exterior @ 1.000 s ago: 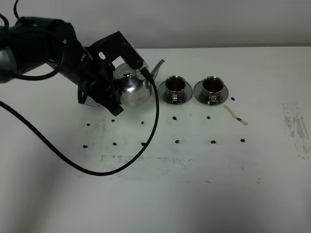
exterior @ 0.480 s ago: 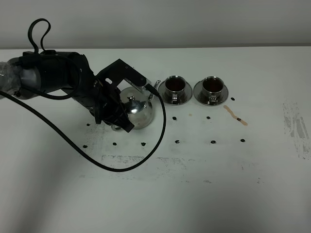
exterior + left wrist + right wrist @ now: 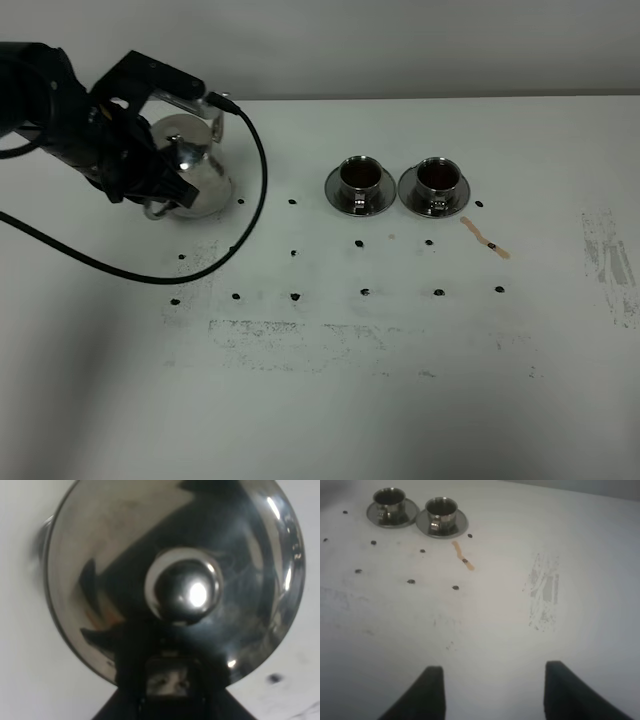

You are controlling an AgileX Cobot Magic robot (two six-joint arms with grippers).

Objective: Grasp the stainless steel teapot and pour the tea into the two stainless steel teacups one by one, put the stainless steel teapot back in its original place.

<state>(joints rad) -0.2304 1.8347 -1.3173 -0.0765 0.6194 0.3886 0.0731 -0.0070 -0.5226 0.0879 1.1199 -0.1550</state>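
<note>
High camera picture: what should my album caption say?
Left pincer holding the steel teapot, two teacups already full.

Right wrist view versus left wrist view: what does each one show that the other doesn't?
Only the right wrist view shows the two teacups with dark tea, a tan streak and the right gripper, open over bare table. Only the left wrist view shows the teapot close up, its lid knob centred. Both show the white table and dark dots.
</note>
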